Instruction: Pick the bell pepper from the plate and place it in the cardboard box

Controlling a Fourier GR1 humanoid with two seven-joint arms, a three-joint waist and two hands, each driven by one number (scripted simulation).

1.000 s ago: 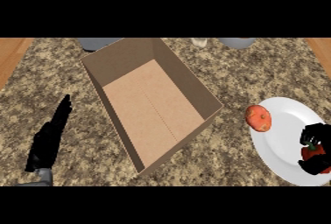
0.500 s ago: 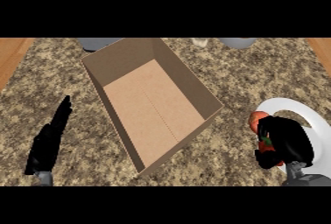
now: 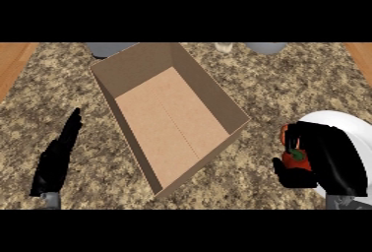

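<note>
Right hand [image 3: 323, 157]: fingers and thumb curled round the bell pepper [image 3: 294, 156], which shows red with a green stem between them; one pepper counted. The wrap appears meant to secure the pepper for lifting. Directly beneath and behind the hand lies one white plate [image 3: 341, 120], largely hidden by it; whether the pepper is off the plate cannot be told. To the hand's left, near, stands one cardboard box [image 3: 170, 118], open-topped with nothing seen inside, its near corner toward the hand. Beyond the box, well apart, the left hand [image 3: 58, 157] rests on the granite counter [image 3: 291, 83], fingers straight, holding nothing.
</note>
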